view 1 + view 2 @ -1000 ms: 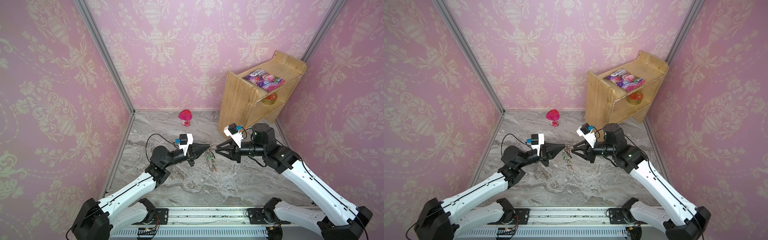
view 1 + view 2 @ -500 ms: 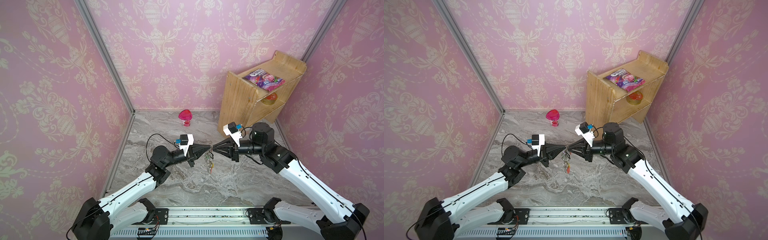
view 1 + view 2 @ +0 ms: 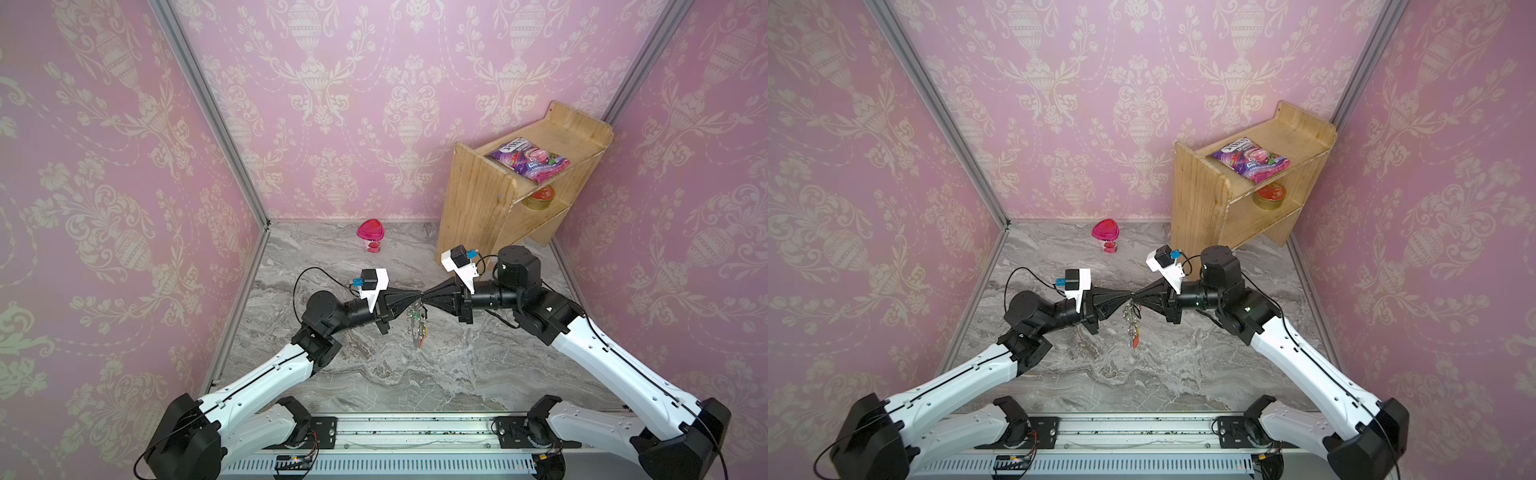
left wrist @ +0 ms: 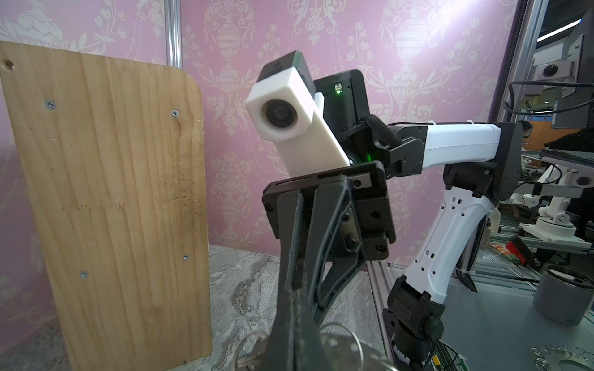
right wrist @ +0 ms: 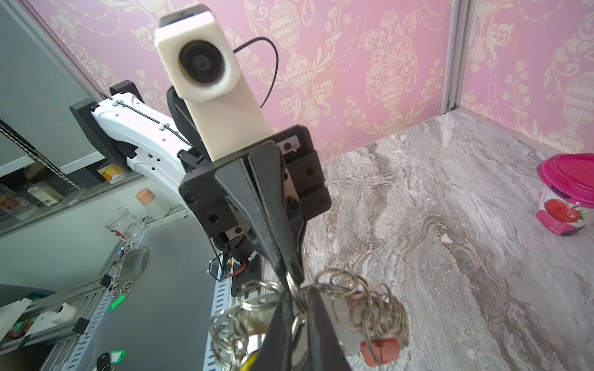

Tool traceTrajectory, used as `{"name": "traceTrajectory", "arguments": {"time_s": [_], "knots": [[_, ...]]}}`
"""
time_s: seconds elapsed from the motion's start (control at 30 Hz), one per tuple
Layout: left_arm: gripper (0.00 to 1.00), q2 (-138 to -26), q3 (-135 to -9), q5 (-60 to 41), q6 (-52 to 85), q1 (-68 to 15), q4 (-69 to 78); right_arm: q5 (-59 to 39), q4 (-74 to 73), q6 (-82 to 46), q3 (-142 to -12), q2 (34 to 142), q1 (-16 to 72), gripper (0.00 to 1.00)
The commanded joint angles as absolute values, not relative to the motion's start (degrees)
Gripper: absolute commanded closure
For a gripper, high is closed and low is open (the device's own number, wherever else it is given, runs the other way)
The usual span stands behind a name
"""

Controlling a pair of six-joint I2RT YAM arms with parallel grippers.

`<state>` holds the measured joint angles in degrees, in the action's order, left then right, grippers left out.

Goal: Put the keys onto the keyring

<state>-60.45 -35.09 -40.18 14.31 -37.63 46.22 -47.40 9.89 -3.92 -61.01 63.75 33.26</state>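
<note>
The keyring (image 3: 417, 322) hangs above the marble table in both top views, a grey plate with many metal rings (image 3: 1131, 318). A red tag (image 5: 381, 351) and a yellow tag (image 5: 247, 359) dangle from it. My left gripper (image 3: 420, 294) and right gripper (image 3: 425, 294) meet tip to tip over it. The left gripper (image 4: 294, 297) is shut on the keyring's top edge (image 4: 340, 350). The right gripper (image 5: 295, 290) is shut on one ring of the keyring (image 5: 340, 306), with the left gripper (image 5: 289, 273) pointing at it. A black tag hangs from the keyring too.
A wooden shelf (image 3: 478, 208) stands at the back right with a purple snack bag (image 3: 528, 160) on top and a tin (image 3: 540, 196) inside. A pink-lidded cup (image 3: 370, 235) sits near the back wall. The pink walls close in on three sides.
My right gripper has moved left to the left gripper's tip and closed on a ring of the hanging keyring. The left gripper has stayed shut and nearly still.
</note>
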Motion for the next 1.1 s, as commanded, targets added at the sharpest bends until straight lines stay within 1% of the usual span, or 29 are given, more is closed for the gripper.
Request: {"name": "traceTrajectory", "arguments": {"time_s": [0.0, 0.1, 0.2, 0.23, 0.47, 0.6, 0.7, 0.73, 0.8, 0.83, 0.9, 0.97, 1.07], "knots": [[1.00, -59.8, -36.9, -41.6, 14.7, -37.5, 48.6, -48.7, 7.9, -5.0, -60.2, 64.4, 33.8, 0.90], [1.00, -59.8, -36.9, -41.6, 14.7, -37.5, 48.7, -48.8, 7.7, -5.1, -60.2, 64.5, 34.1, 0.93], [1.00, -59.9, -36.8, -41.7, 14.7, -37.5, 48.6, -48.7, 7.7, -5.0, -60.2, 64.3, 34.3, 0.99], [1.00, -60.0, -36.8, -41.7, 14.8, -37.4, 48.6, -48.6, 7.7, -5.0, -60.2, 64.2, 34.4, 1.00], [1.00, -60.1, -37.0, -41.5, 15.1, -37.5, 47.7, -48.3, 8.8, -4.2, -60.3, 63.3, 34.5, 1.00], [1.00, -59.6, -37.3, -41.0, 15.0, -37.5, 45.0, -47.2, 13.1, -1.6, -61.8, 62.7, 34.5, 1.00], [0.93, -58.7, -37.5, -40.5, 14.3, -37.5, 42.2, -46.5, 16.4, 0.3, -63.1, 62.4, 34.5, 1.00], [0.89, -58.5, -37.6, -40.4, 14.2, -37.5, 41.4, -46.3, 17.2, 0.7, -63.5, 62.4, 34.5, 1.00], [0.76, -58.1, -37.8, -40.2, 14.2, -37.5, 40.0, -46.0, 19.5, 2.0, -64.6, 62.6, 34.5, 1.00], [0.68, -57.8, -37.9, -40.2, 13.9, -37.5, 38.7, -45.7, 21.1, 2.8, -65.2, 62.8, 34.6, 1.00], [0.56, -57.1, -38.7, -40.1, 12.9, -37.5, 34.3, -44.8, 25.1, 4.6, -66.7, 63.2, 34.5, 1.00], [0.45, -56.0, -40.8, -40.1, 10.7, -37.5, 26.0, -43.6, 29.9, 6.8, -69.4, 63.9, 34.5, 1.00], [0.36, -55.6, -45.8, -40.2, 5.8, -37.5, 11.2, -40.9, 36.7, 9.8, -71.8, 65.2, 34.9, 1.00]]}}
